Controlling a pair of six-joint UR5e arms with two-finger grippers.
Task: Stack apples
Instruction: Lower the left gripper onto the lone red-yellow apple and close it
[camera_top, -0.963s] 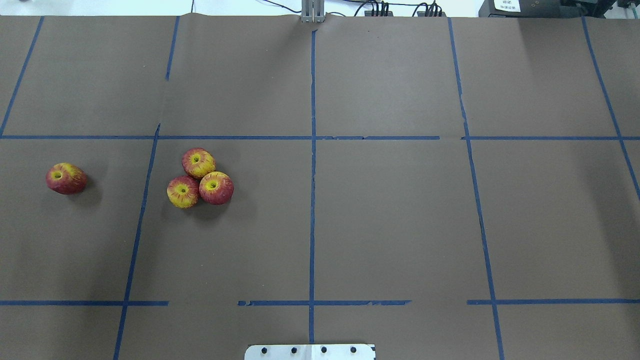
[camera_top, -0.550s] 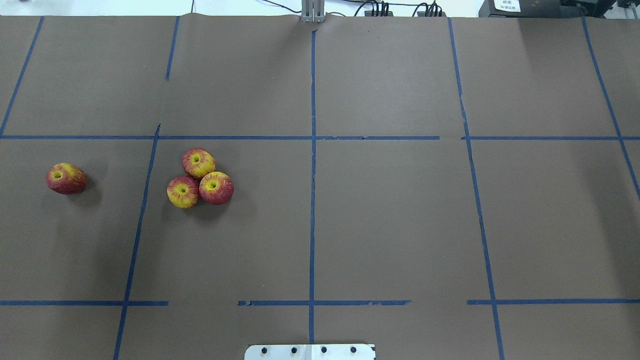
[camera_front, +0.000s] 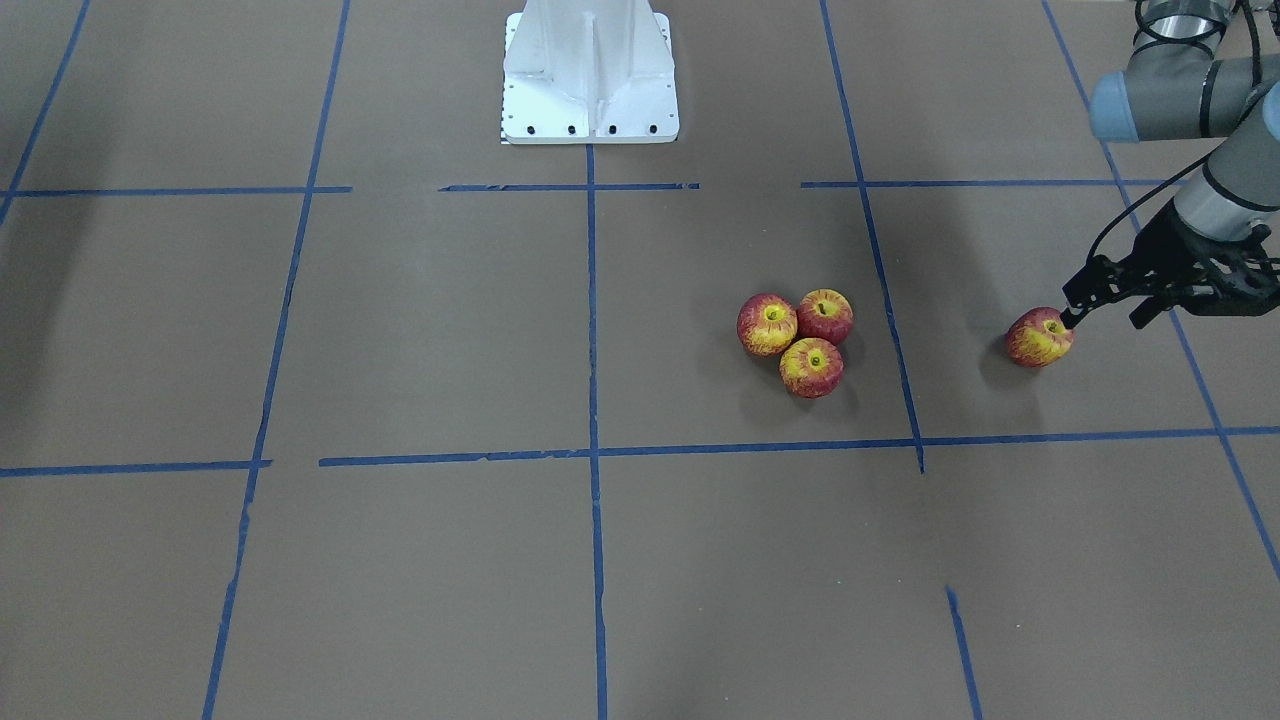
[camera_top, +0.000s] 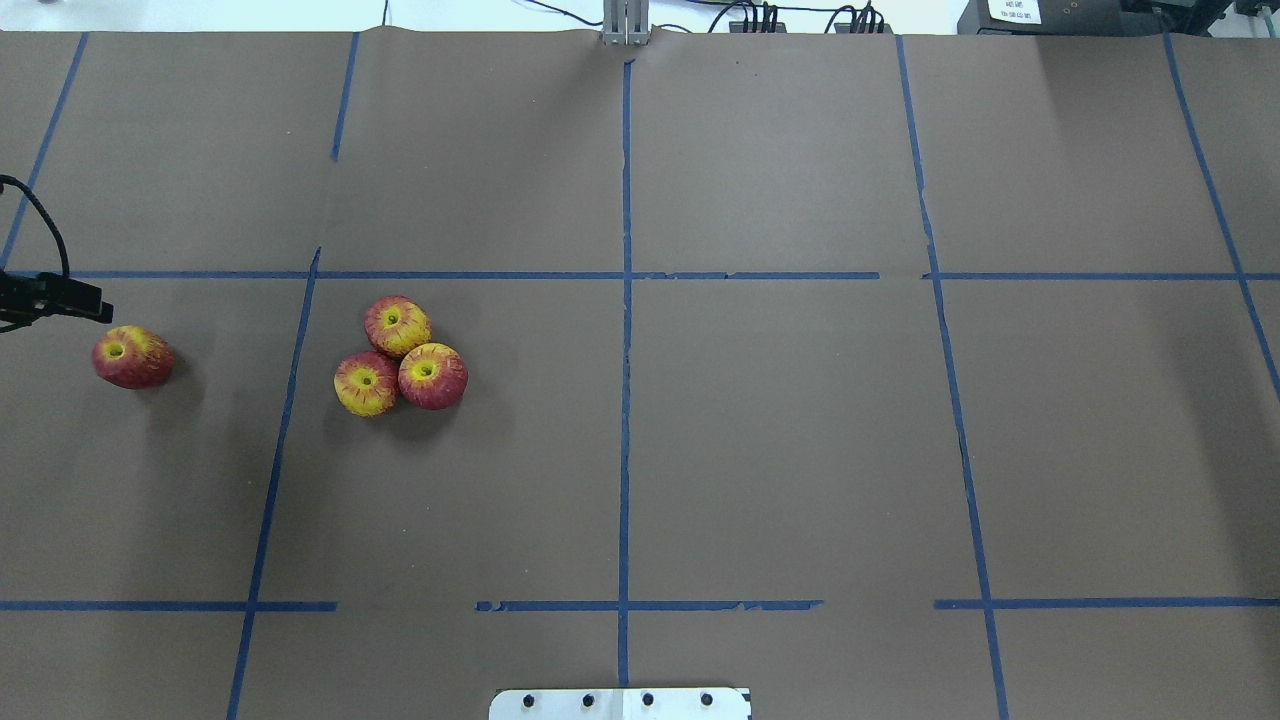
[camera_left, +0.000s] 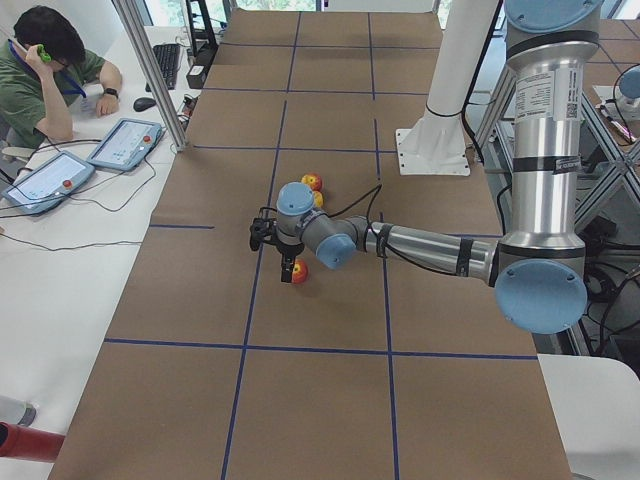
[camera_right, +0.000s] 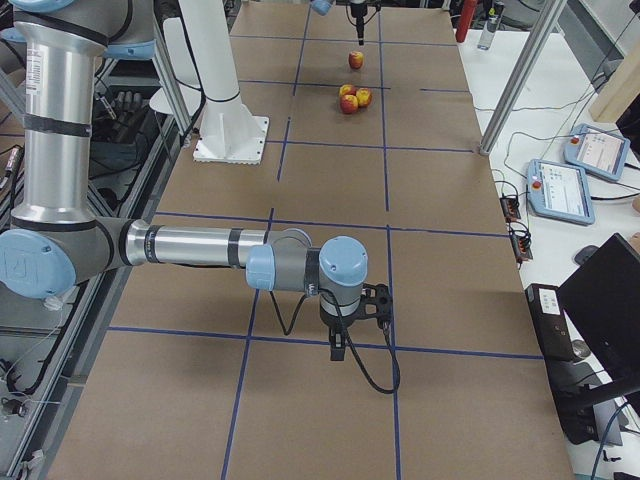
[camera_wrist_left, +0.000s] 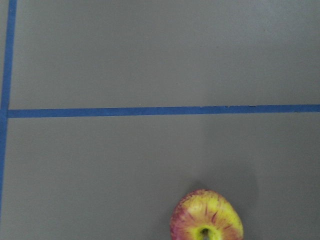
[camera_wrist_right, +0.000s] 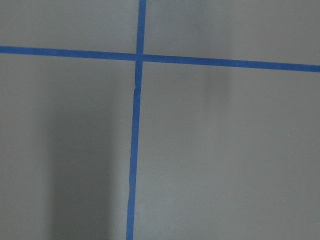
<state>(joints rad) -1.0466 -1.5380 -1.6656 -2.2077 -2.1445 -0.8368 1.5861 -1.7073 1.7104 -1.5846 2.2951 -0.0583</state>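
On table, four red-yellow streaked apples

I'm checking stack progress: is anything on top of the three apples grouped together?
Nothing: the three clustered apples show bare tops, dimples visible, all resting on the brown paper. The fourth apple lies apart by the left gripper. Their undersides are hidden.

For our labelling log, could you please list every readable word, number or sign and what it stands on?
No text reads clearly.
White label on the black box: too small.
Sticker on the left arm: blurred.
Pendant screens: too small.
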